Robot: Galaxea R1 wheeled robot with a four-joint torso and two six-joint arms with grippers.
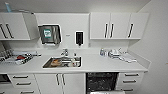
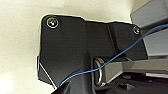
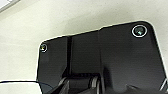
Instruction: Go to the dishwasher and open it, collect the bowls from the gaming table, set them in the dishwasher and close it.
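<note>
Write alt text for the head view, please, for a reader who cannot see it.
An open under-counter dishwasher shows its dark racked interior below a long white kitchen counter. A steel sink is set into the counter, with white wall cabinets above.

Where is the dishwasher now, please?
In the head view, the dishwasher stands open under the white counter, right of the sink, between the cabinet doors and the drawers.

dishwasher: we see its dark open cavity, the lowered door cut off by the head view's bottom edge | sink: contents too blurred for us to name | dish rack: cut by the left edge, items unclear | worktop: small things near the right wall we cannot identify
</note>
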